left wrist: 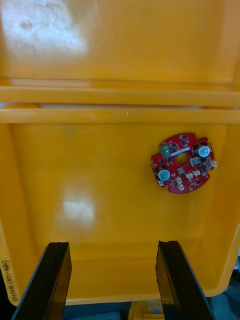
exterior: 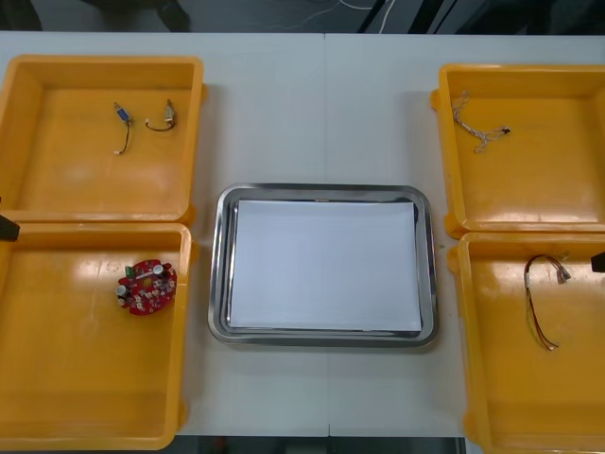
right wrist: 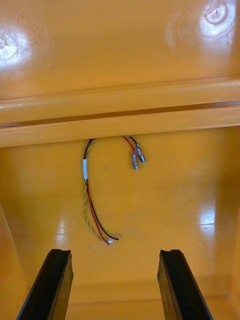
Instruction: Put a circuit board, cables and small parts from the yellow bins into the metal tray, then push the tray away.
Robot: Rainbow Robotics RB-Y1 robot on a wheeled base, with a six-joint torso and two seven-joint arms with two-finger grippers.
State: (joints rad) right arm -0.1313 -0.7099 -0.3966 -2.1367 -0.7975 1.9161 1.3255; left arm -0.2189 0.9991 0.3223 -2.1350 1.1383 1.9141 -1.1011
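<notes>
Starting the load sequence, confirm that the rectangular metal tray (exterior: 220, 274), lined white and centred on the light table (exterior: 321, 113), holds nothing; by judgement, no transfer is done yet. Four yellow plastic bins (exterior: 66, 170) flank it. The round red circuit board (exterior: 146, 287) lies flat in the bin at 8 o'clock from the tray, toward that bin's tray side. The red, yellow and black cable (exterior: 542, 301) lies looped in the bin at 4 o'clock. A twisted blue and white cable (exterior: 477, 126) sits in the bin at 2 o'clock, and two small pieces (exterior: 121, 126), too small to identify, lie in the bin at 10 o'clock. The left gripper (left wrist: 112, 245) hangs above the board's bin, fingers spread and holding nothing; the board lies beyond the fingertips, off their centre line. The right gripper (right wrist: 114, 252) hangs over the 4 o'clock bin, likewise released, with the cable ahead of its fingers. For the board pick, shift the left gripper until the board sits midway between the fingers, descend straight, and close across the rim, not on the raised components. Close slowly, since a flat board on a glossy floor may slide. Take the cable at its white-sleeved section, where the strands run together.
</notes>
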